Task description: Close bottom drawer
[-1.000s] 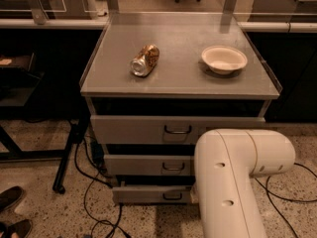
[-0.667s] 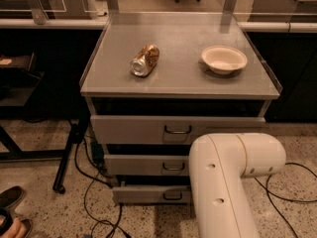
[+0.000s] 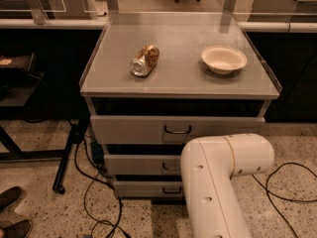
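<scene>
Over on the left, a pair of dark shoes [image 3: 11,198] pokes in at the floor's edge, and black cables [image 3: 94,202] snake across the speckled floor toward the grey cabinet [image 3: 178,81]. On the cabinet top, a can [image 3: 145,60] lies on its side, slanted, with its silver end toward the near left. Its wrap is gold and brown, and no writing on it can be read. To the right of it, well apart, sits a pale bowl [image 3: 224,59], upright.

Down the front go three drawers: the top drawer [image 3: 133,129], the middle drawer [image 3: 133,164], and at the foot of the stack, just above the floor, the bottom drawer [image 3: 143,188]. Its long axis runs left to right and its front faces the camera, with its small dark handle [image 3: 172,189] showing beside the arm. How far out it stands I cannot tell.

On the right, the white arm [image 3: 218,182] fills the lower foreground and covers the right part of the two lower drawers. The gripper is out of sight, somewhere past that arm, so its grip cannot be told.
</scene>
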Robot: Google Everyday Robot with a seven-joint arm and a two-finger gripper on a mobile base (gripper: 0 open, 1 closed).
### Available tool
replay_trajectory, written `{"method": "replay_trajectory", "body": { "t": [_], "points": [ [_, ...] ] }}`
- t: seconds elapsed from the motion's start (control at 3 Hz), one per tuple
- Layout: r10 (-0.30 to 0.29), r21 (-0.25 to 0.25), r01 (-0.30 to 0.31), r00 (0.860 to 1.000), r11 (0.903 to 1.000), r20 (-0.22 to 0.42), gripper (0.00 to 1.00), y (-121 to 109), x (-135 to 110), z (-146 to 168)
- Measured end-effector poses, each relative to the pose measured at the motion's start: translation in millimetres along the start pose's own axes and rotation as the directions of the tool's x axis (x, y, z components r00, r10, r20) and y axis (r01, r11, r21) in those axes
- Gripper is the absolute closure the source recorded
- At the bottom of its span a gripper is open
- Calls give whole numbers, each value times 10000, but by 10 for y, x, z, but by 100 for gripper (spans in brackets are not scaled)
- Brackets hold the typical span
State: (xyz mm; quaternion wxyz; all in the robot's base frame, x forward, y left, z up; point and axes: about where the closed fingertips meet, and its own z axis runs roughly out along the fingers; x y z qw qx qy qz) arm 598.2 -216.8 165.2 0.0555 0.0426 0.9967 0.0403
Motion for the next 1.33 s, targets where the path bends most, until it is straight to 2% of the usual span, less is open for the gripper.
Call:
{"method": "replay_trajectory", "body": {
  "t": [0.33,0.67,1.0,1.33],
  "points": [
    [-16,-28,16,10000,10000,-44,100,-6,11,-6],
    [-323,-549,277,9959,9981,-840,100,-126,207,-133],
    [-211,-756,64,9803,9971,-1962,100,-614,633,-464],
    [153,-717,-360,9627,9968,-2702,100,-1104,1047,-857]
  ]
}}
